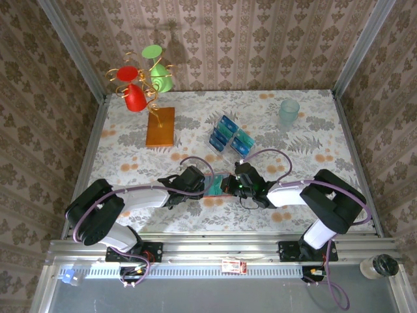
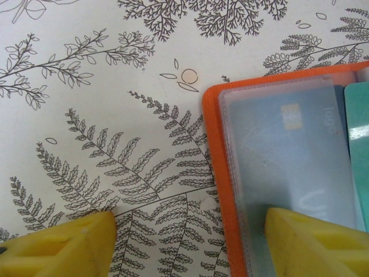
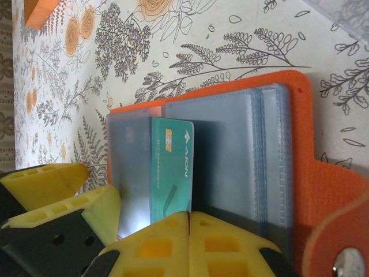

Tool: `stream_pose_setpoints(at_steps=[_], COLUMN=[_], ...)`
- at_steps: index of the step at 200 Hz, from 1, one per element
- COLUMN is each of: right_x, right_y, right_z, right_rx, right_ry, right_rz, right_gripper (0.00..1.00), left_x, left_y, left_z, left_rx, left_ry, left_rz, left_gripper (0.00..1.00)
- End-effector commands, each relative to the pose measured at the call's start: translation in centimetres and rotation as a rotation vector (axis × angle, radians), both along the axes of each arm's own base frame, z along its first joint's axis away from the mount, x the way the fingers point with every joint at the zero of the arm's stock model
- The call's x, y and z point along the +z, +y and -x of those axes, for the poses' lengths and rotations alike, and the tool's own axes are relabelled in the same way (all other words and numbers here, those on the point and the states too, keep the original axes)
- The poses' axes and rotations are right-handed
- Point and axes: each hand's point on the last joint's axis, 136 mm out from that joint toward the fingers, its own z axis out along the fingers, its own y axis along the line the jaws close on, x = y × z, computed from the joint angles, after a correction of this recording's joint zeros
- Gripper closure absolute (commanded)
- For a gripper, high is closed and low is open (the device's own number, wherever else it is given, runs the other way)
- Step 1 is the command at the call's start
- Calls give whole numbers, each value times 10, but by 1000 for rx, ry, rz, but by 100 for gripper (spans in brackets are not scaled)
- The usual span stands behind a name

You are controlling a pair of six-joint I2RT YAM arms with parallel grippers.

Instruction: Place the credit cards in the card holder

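The orange card holder (image 3: 300, 150) lies open on the leaf-printed worktop (image 1: 313, 163), toward 6 o'clock of its middle. Its stacked clear plastic sleeves hold one grey-blue card (image 2: 288, 150) with a chip. A teal card (image 3: 171, 173) lies over the next sleeve, though I cannot tell whether its end is already inside. The right claw (image 3: 189, 222) is closed tight, its yellow tips meeting at that card's near edge. The left claw (image 2: 190, 231) stands wide, one finger on the sleeve and the other on the worktop. One round metal snap (image 3: 346, 262) sits on the holder's tab. At 12 o'clock of the holder sits a clear plastic rack of roughly five cards (image 1: 229, 137), blue and teal. At 2 o'clock stands one translucent cup (image 1: 289, 112).
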Motion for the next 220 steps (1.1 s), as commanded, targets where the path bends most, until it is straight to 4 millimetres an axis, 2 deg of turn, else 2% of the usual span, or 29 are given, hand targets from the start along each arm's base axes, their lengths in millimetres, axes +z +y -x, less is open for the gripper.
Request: stream_pose_setpoints(at_steps=[1,95,143,150,168,180,200,220], right_x=[-15,-20,-28,-27,-17,-9,3,11], right_y=[-2,10,23,24,20,14,7,8], right_z=[9,7,11,10,7,3,-3,-8], right_rx=[17,59,150,164,175,171,169,185], right_ry=[54,85,144,148,141,122,96,86], right_rz=[44,49,69,69,72,81,94,94], right_gripper=[100,100,100,100,84,78,79,90], left_x=[-6,-6,-5,-4,-4,-4,-4,-3], left_y=[5,4,3,3,3,4,5,5], left_z=[3,3,3,3,3,3,4,4], left_rx=[12,12,14,12,14,13,12,14], left_ry=[24,22,20,18,17,19,18,14], left_rz=[-33,-29,-23,-23,-22,-24,-22,-21], left_gripper=[30,30,30,30,30,30,30,30])
